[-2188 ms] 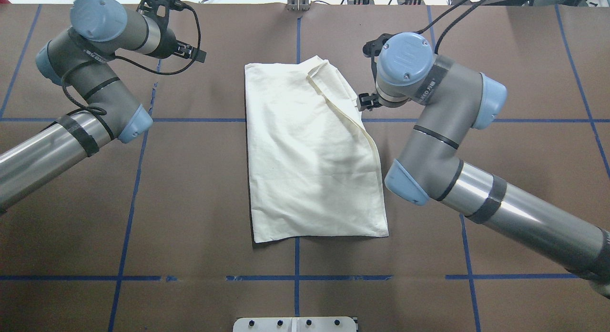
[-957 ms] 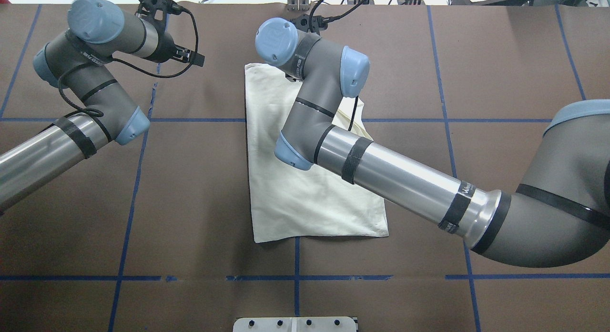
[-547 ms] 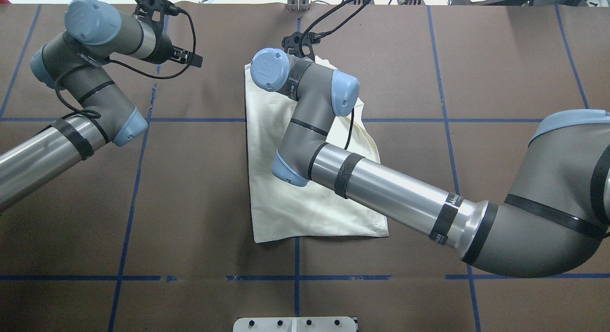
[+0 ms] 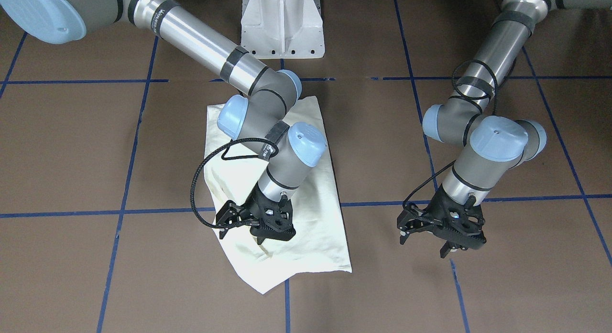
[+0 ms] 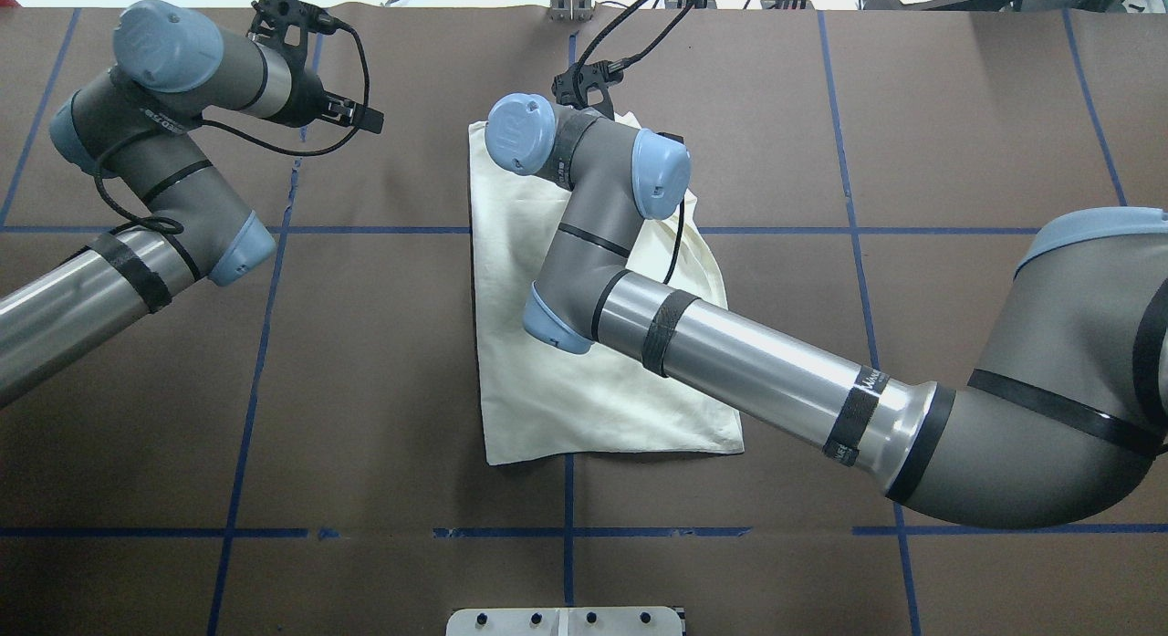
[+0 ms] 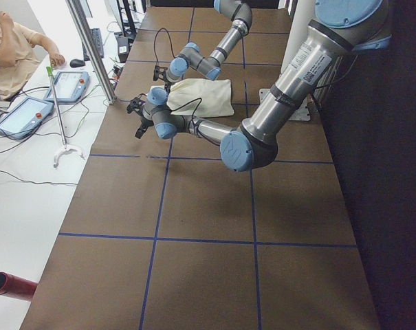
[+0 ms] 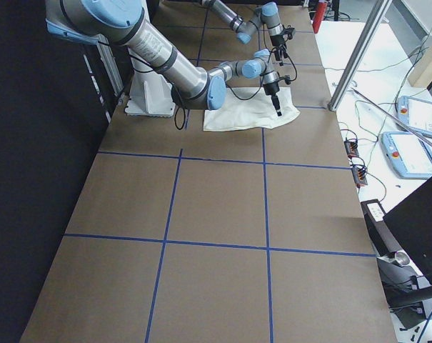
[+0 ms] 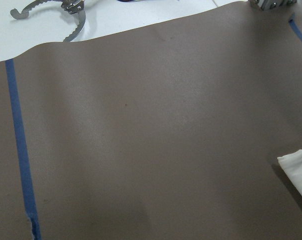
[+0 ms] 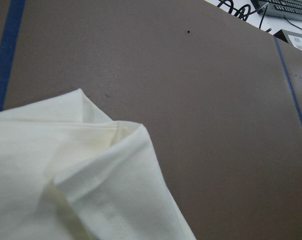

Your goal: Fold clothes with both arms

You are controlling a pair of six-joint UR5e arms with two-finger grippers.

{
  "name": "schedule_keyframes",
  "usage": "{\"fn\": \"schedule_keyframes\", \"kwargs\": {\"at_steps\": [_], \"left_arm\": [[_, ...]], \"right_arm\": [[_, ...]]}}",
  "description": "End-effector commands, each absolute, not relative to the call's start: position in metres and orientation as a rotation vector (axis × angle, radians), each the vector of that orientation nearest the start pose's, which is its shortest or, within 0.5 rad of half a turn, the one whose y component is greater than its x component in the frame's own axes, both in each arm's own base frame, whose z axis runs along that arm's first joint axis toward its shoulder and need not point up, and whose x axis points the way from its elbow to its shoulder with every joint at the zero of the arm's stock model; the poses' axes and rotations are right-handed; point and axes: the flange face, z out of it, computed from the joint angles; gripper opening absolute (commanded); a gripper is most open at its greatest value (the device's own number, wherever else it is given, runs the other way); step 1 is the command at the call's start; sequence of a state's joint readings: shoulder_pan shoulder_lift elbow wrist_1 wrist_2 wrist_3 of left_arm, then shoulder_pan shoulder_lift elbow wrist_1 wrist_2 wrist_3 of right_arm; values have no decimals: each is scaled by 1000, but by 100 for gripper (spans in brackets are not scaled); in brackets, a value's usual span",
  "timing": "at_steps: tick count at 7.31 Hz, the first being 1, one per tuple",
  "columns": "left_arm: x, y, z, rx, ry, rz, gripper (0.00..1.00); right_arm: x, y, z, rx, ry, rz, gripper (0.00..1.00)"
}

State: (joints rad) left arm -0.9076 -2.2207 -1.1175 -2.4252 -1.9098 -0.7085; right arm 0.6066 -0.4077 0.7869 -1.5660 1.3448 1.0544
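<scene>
The clothes are one cream shirt [image 5: 584, 390], folded into a long panel on the brown table with its plain side up. A folded edge runs down its right side. My right arm lies across it. My right gripper [image 4: 276, 237] hangs just above the shirt's far end, fingers pointing down, open with nothing between them. The right wrist view shows a folded cloth corner [image 9: 81, 175] lying flat. My left gripper [image 4: 463, 246] is open over bare table, left of the shirt's far corner [image 8: 298, 167] and apart from it.
Blue tape lines [image 5: 265, 344] divide the brown table cover. The white pedestal base [image 4: 282, 27] stands at the robot's edge. A metal post [image 6: 91, 48] stands at the far edge. Beyond it are control pendants [image 6: 29, 113] and a seated person [image 6: 15, 41].
My right arm swung from the shirt's right edge across to its far end, then eased slightly back over the cloth. My left arm drifted a little left. The shirt's shape is unchanged.
</scene>
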Motion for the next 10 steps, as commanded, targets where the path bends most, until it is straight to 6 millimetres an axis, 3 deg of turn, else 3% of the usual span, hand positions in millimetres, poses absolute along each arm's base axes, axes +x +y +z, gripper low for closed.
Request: {"fn": "schedule_keyframes", "kwargs": {"at_steps": [1,3,4,5,6,8,9,10], "left_arm": [[398,-670,384,611,897,138,100],[397,-670,379,617,902,140,100],[397,-669,377,621,904,140,100],[398,-669,377,619,904,142,100],[400,-667,375,621,908,145,100],[403,-654,354,616,957,139,100],[415,-629,340,563,1035,140,100],[422,-606,318,524,1102,88,100]], "right_arm": [[-602,-660,262,382,-148,109,100],[-550,-696,308,365,-87,90,100],[-522,-716,309,369,-77,71,100],[-510,-726,306,375,-89,72,100],[-500,-724,304,368,-189,59,100],[-479,-702,266,326,-482,39,100],[-461,-678,264,278,-599,56,100],[-442,-646,283,249,-690,103,100]]}}
